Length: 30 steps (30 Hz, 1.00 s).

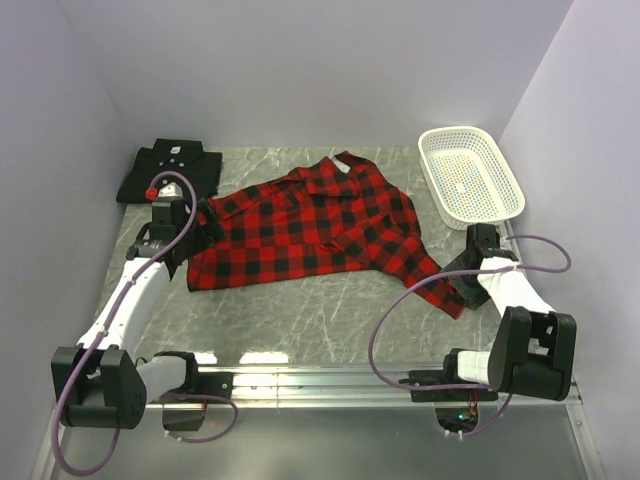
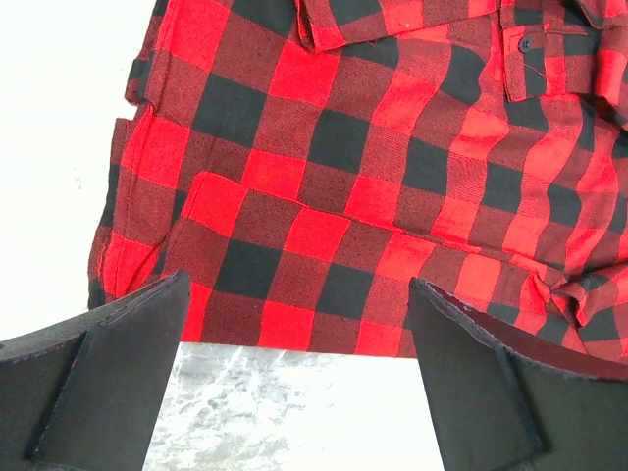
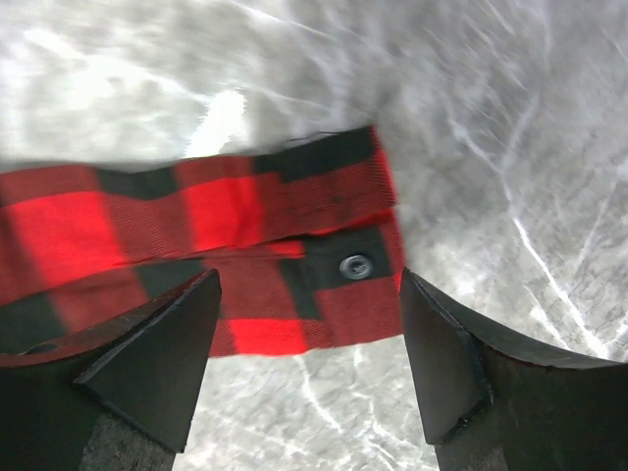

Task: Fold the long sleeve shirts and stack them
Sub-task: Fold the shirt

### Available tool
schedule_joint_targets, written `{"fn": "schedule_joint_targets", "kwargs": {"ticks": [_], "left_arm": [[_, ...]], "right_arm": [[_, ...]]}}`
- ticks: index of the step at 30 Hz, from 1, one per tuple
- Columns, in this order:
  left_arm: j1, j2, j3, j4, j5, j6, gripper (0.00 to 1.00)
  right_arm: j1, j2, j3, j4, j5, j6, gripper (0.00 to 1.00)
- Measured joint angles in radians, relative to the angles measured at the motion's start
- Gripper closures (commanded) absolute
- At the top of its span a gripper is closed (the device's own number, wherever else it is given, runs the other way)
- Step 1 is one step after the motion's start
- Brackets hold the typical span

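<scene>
The red-and-black plaid shirt [image 1: 310,225] lies spread out across the middle of the marble table. The black shirt [image 1: 170,170] lies folded at the back left. My left gripper [image 1: 207,222] is open at the plaid shirt's left edge; in the left wrist view the hem [image 2: 324,265] lies just ahead of my open fingers [image 2: 108,373]. My right gripper [image 1: 472,268] is open over the cuff of the sleeve [image 1: 445,292] at the right. The right wrist view shows the cuff [image 3: 294,255] with a dark button [image 3: 355,265] between my open fingers [image 3: 162,363].
A white plastic mesh basket [image 1: 470,175] stands at the back right. Grey walls close in the table on the left, back and right. A metal rail [image 1: 320,380] runs along the near edge between the arm bases.
</scene>
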Motion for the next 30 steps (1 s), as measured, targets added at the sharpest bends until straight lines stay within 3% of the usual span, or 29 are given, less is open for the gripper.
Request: {"fn": "schedule_joint_targets", "kwargs": {"ticks": [8,11,14,15,21,26,30], "left_arm": [[-0.019,-0.008,0.0,-0.003,-0.027,0.014,0.01],[-0.02,-0.008,0.0,-0.003,-0.032,0.014,0.01],[-0.021,-0.008,0.0,-0.003,-0.038,0.015,0.01],[-0.021,-0.008,0.0,-0.003,-0.039,0.014,0.01],[-0.021,-0.008,0.0,-0.003,-0.042,0.016,0.01],[-0.021,-0.008,0.0,-0.003,-0.045,0.016,0.01],[-0.021,-0.008,0.0,-0.003,-0.045,0.016,0.01]], "right_arm": [[-0.015,0.053,-0.045,0.004,-0.013,0.029,0.23],[-0.015,0.064,-0.042,0.007,-0.013,0.028,0.34],[-0.016,0.067,-0.041,0.016,-0.012,0.022,0.55],[-0.017,0.068,-0.041,0.02,-0.012,0.02,0.66],[-0.017,0.064,-0.042,0.052,-0.021,0.017,1.0],[-0.005,0.035,-0.007,0.014,-0.024,-0.002,1.0],[0.06,-0.014,0.161,-0.026,-0.042,-0.017,1.0]]}}
